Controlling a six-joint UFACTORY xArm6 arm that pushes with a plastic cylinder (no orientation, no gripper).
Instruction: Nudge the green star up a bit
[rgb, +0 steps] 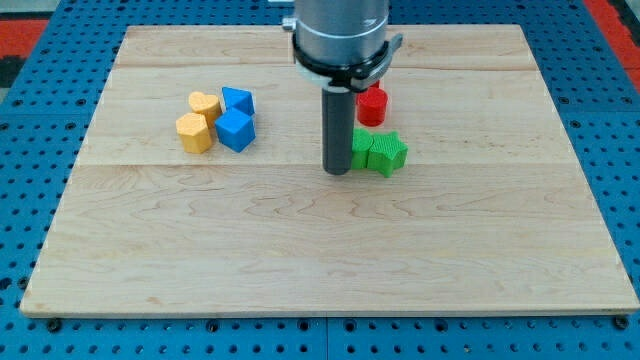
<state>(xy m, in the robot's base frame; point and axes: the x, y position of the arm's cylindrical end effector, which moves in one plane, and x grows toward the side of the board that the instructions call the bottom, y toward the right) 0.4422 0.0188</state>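
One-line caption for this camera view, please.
My tip rests just left of two green blocks below a red block; yellow and blue blocks cluster at the view's left.

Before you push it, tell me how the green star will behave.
The green star looks squat and flat-based, so it should slide on the smooth wooden board, not tip. Its notched edges may make it turn. My tip sits left of the adjoining green block.

The desk (330, 250) is a pale wooden board. Resting on it towards the view's top left: two yellow blocks (198, 120) touching two blue blocks (237, 118). Near top centre: a red block (373, 104), with the green star (388, 153) and a green block (361, 148) just below it, touching each other.
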